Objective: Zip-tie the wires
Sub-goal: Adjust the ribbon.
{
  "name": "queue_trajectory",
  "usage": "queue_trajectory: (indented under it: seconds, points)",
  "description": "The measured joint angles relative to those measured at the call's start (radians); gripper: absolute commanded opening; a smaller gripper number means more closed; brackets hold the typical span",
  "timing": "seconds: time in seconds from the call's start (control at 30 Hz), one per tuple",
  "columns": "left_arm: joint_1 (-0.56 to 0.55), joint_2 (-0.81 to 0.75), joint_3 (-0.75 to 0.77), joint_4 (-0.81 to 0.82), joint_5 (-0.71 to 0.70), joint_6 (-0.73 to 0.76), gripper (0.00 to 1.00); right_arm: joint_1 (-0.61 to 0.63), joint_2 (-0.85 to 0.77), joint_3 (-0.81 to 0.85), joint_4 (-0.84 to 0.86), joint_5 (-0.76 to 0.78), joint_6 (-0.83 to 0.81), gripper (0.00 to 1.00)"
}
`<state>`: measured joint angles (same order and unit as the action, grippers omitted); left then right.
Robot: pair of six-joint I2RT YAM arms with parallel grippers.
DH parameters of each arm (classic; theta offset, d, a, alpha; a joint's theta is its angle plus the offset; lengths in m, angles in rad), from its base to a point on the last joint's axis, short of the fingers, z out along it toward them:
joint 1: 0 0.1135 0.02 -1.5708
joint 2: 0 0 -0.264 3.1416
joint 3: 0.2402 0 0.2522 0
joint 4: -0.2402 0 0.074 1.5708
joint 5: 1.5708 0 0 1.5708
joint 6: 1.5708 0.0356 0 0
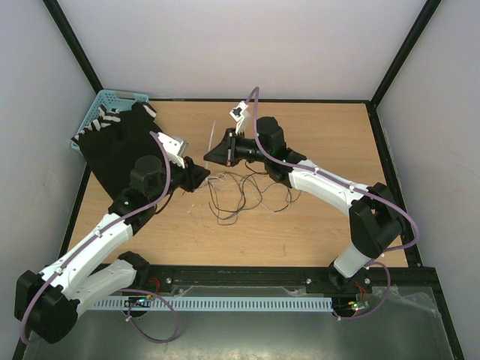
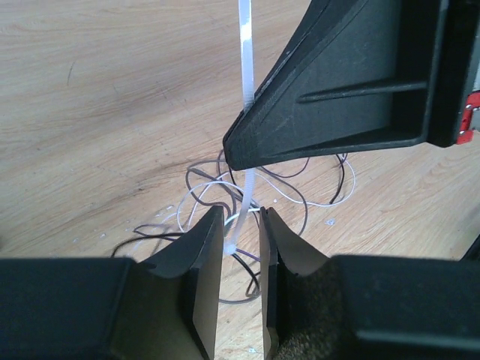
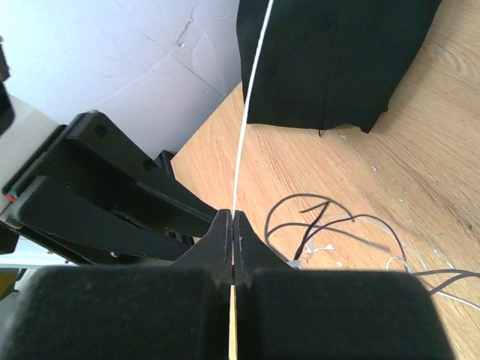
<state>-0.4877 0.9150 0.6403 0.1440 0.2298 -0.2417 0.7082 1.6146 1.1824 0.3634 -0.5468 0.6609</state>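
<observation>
The fingers (image 3: 222, 238) of the right gripper (image 3: 233, 219) are pressed together on the zip tie (image 3: 248, 112). Its thin white strip runs straight up out of their tips. The fingers (image 2: 206, 255) of the left gripper (image 2: 241, 219) stand apart, with the lower end of the same strip hanging in the gap between them. It lies close against one inner face, though the view is too tight to say whether it actually touches. The two grippers meet tip to tip just left of the middle of the wooden table (image 1: 334, 135). The right one points nearly level at the left one.

A black cloth (image 1: 120, 150) lies crumpled over the far left corner, partly behind the left arm. A light blue basket (image 1: 101, 109) sits just beyond it against the wall.

The wires (image 1: 244, 191) lie loose on the wood in a tangle of dark loops and curls. They are directly under and just to the right of the two grippers, between the arms, and neither gripper holds them. From the left wrist, the strip comes down in front of this tangle.
</observation>
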Motion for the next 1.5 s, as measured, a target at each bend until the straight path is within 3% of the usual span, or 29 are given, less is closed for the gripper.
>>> queue_trajectory:
  seconds: [0.3, 0.87, 1.2, 1.5]
  points:
    - [0.030, -0.055, -0.003, -0.018, 0.009, 0.055, 0.33, -0.035, -0.033, 0.000, -0.016, -0.025, -0.037, 0.00]
    - [0.034, -0.004, -0.003, 0.011, 0.161, 0.063, 0.47, -0.034, -0.033, 0.000, 0.015, -0.183, 0.008, 0.00]
    - [0.034, 0.022, -0.014, 0.097, 0.193, 0.035, 0.34, -0.034, -0.033, -0.009, 0.060, -0.233, 0.052, 0.00]
    - [0.030, 0.045, -0.026, 0.151, 0.211, 0.013, 0.10, -0.034, -0.033, -0.017, 0.088, -0.238, 0.069, 0.00]
